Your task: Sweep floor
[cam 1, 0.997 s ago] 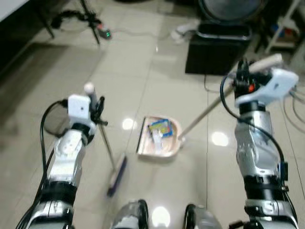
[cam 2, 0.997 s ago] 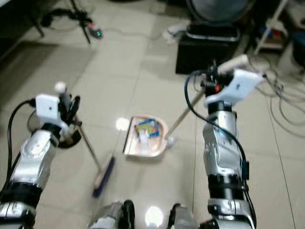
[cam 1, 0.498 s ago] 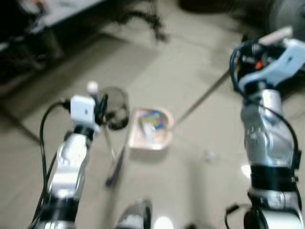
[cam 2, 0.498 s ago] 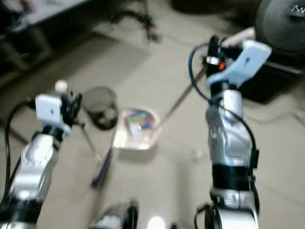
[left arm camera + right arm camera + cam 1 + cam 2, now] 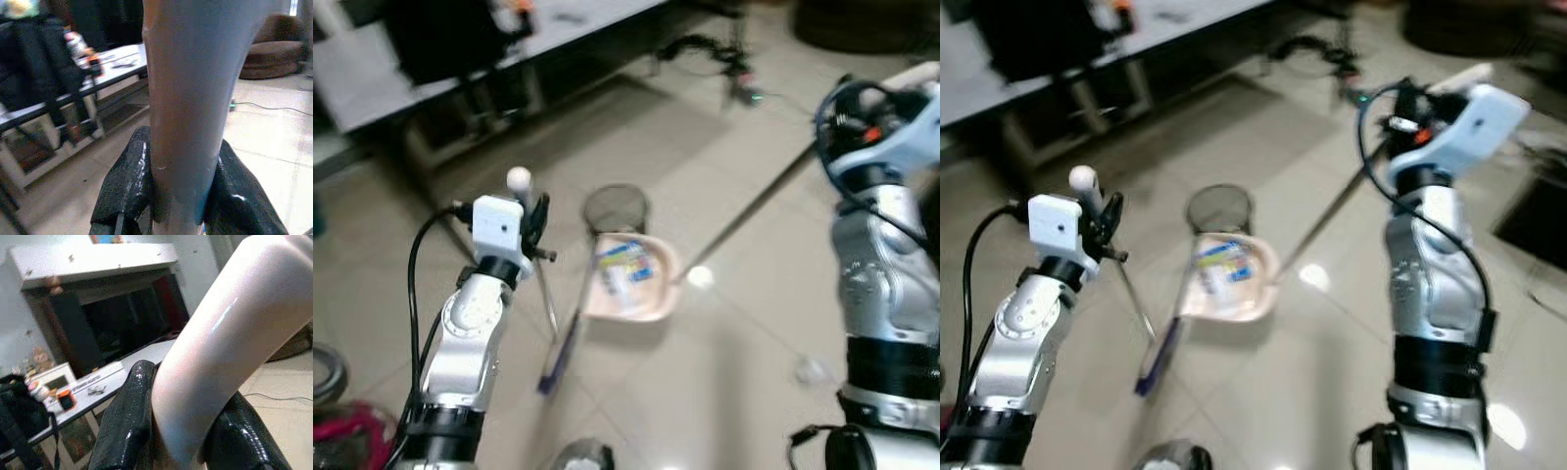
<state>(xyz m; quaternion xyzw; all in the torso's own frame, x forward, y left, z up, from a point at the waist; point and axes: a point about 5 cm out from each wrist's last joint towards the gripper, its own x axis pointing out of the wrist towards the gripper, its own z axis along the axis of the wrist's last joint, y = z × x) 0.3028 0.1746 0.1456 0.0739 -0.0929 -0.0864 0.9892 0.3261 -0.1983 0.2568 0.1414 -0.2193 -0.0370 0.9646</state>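
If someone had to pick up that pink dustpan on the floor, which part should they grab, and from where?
Grab the long handle near its top, coming from the side, as the right gripper is clamped on it. The dustpan lies flat with wrappers in it, so holding the slanted handle lets you keep the pan level.

Motion-blurred head views, glare spots on floor (image 5: 701, 277)

no readable text, blurred colourful wrapper (image 5: 625, 262) in dustpan (image 5: 651, 299), print illegible
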